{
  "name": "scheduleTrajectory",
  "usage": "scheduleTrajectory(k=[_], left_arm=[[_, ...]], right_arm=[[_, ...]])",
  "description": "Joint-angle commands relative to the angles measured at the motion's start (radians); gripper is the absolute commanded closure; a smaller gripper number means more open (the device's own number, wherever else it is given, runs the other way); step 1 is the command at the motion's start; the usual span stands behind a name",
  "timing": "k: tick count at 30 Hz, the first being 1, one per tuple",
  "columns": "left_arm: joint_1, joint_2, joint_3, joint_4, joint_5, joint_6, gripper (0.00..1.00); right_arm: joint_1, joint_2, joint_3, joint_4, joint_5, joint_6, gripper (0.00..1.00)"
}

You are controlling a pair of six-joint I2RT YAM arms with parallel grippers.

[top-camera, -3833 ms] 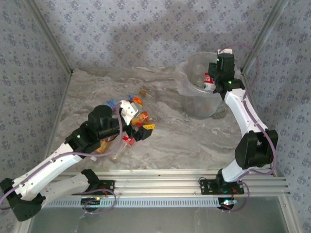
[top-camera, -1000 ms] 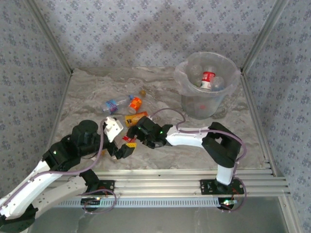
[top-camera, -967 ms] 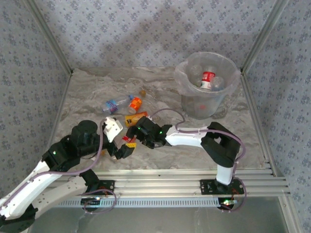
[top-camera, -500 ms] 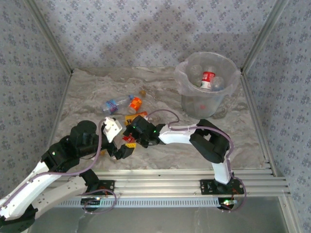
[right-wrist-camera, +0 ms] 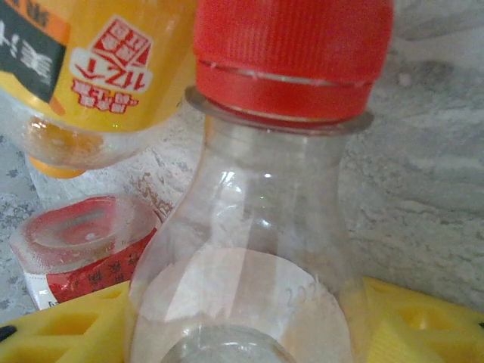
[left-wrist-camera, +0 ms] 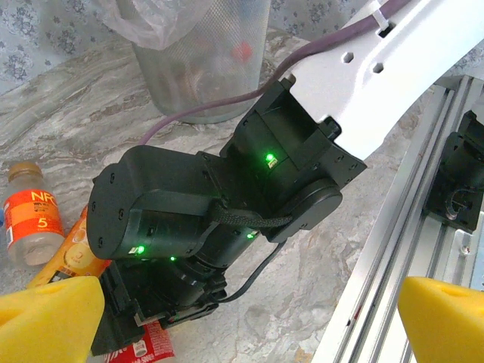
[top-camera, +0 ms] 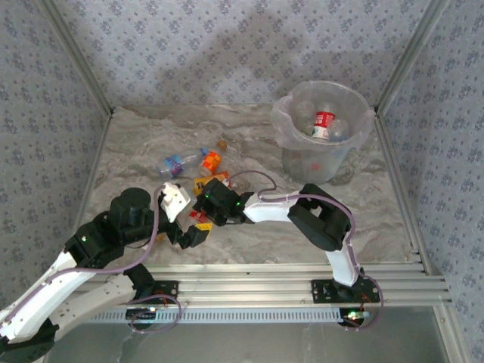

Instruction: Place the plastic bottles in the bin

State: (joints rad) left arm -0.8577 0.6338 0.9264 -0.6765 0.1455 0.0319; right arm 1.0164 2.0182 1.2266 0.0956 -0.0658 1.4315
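The left pincer (left-wrist-camera: pixel 246 325) is held wide open; the right arm (top-camera: pixel 274 208) is bent sharply leftward, the right pincer (right-wrist-camera: pixel 242 325) closing around a red-capped bottle (right-wrist-camera: pixel 261 197).

Left arm (top-camera: pixel 60 283), right arm (top-camera: pixel 268 210): white link shells, black joint housings. Black base brackets bolted to aluminium rail (top-camera: pixel 249 291). Purple cable looped along each arm, rising from rail. Right arm wrist, far from rail: black housings, green indicator lights, hexagonal holes in white link, white zip tie on cable. Left gripper (left-wrist-camera: pixel 246 321), right gripper (right-wrist-camera: pixel 242 333): yellow fingers, right pair with lattice cut-outs.
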Motion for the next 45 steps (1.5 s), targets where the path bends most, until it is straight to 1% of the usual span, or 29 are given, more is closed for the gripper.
scheduleTrajectory(k=[1,4,9,13,17,19,21,25,27,30,34,38,41,45], left_arm=[[-0.004,-0.003,-0.006,0.03,0.008,-0.012,0.0],[-0.003,-0.003,-0.006,0.033,0.008,-0.012,0.0],[-0.003,-0.003,-0.008,0.063,0.02,-0.01,0.0],[-0.003,0.014,0.005,0.108,0.033,-0.009,0.0],[-0.003,0.055,0.043,0.158,0.03,-0.013,0.0],[-0.004,0.079,0.06,0.196,0.027,-0.019,0.0],[-0.004,0.105,0.074,0.246,0.034,-0.028,0.0],[-0.004,0.166,0.094,0.351,0.054,-0.046,0.0],[-0.005,0.202,0.109,0.385,0.068,-0.043,0.0],[-0.003,0.256,0.14,0.424,0.068,-0.041,0.0],[-0.003,0.314,0.176,0.485,0.081,-0.04,0.0],[-0.003,0.365,0.199,0.498,0.109,-0.028,0.0],[-0.003,0.381,0.18,0.516,0.13,-0.025,0.0],[-0.003,0.383,0.125,0.546,0.128,-0.007,0.0]], right_arm=[[-0.011,-0.01,-0.025,-0.003,0.043,-0.001,0.39],[-0.016,-0.045,-0.026,-0.032,0.064,-0.048,0.39],[-0.015,-0.151,-0.1,-0.102,0.133,-0.195,0.39],[-0.012,-0.264,-0.163,-0.172,0.226,-0.31,0.39],[-0.014,-0.39,-0.208,-0.248,0.31,-0.465,0.39],[-0.018,-0.451,-0.216,-0.286,0.327,-0.547,0.38],[-0.032,-0.51,-0.212,-0.315,0.317,-0.643,0.37],[-0.057,-0.603,-0.162,-0.393,0.286,-0.794,0.35],[-0.063,-0.633,-0.119,-0.443,0.292,-0.882,0.35],[-0.091,-0.665,-0.051,-0.523,0.284,-0.957,0.35],[-0.159,-0.71,0.031,-0.562,0.258,-1.018,0.36],[-0.231,-0.745,0.098,-0.594,0.249,-1.067,0.37],[-0.292,-0.766,0.152,-0.604,0.237,-1.101,0.39],[-0.385,-0.764,0.243,-0.63,0.213,-1.141,0.4]])
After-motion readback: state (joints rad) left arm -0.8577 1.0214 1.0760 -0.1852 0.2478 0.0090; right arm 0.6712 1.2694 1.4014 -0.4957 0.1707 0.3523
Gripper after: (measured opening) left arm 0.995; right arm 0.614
